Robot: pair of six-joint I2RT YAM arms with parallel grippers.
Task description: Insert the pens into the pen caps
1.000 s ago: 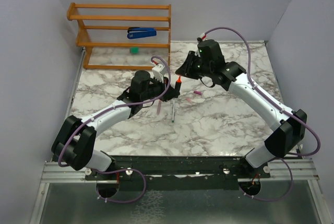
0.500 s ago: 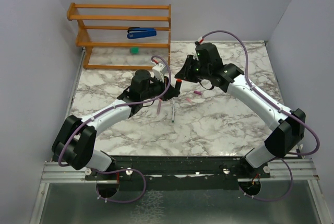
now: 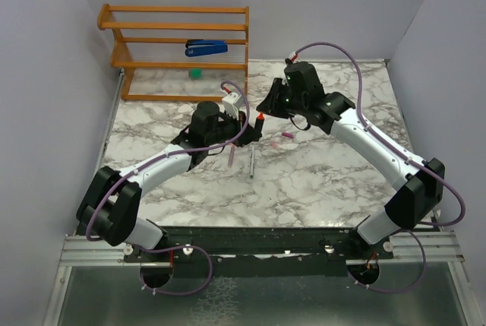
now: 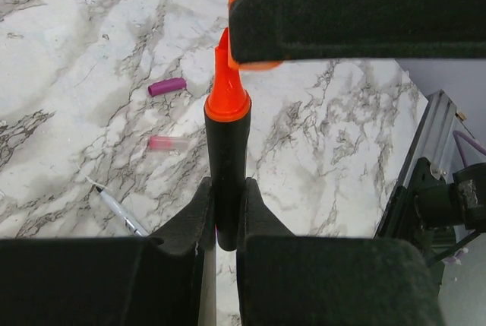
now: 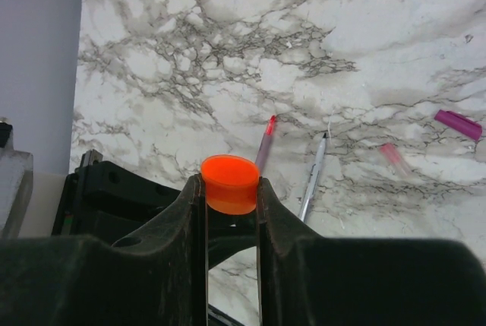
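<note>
My left gripper point(image 4: 226, 197) is shut on the black marker pen point(image 4: 226, 151), whose orange tip point(image 4: 225, 75) points away from it. Right above that tip is the chunky orange cap point(image 5: 229, 183), with my right gripper point(image 5: 230, 189) shut on it. The right finger hides whether the tip is inside the cap. In the top view the two grippers meet at mid-table, left point(image 3: 247, 125) and right point(image 3: 267, 107). On the marble lie the pink pen point(image 5: 264, 144), the grey pen point(image 5: 315, 170), the purple cap point(image 5: 458, 124) and the pink cap point(image 5: 392, 155).
A wooden rack point(image 3: 175, 52) stands at the back left, holding a blue stapler-like object point(image 3: 206, 47) with a small green object point(image 3: 196, 73) below it. Lilac walls close in the table on the left, back and right.
The right gripper with the orange cap has shifted slightly down and left, closer onto the marker's tip. The left arm has stayed almost still.
</note>
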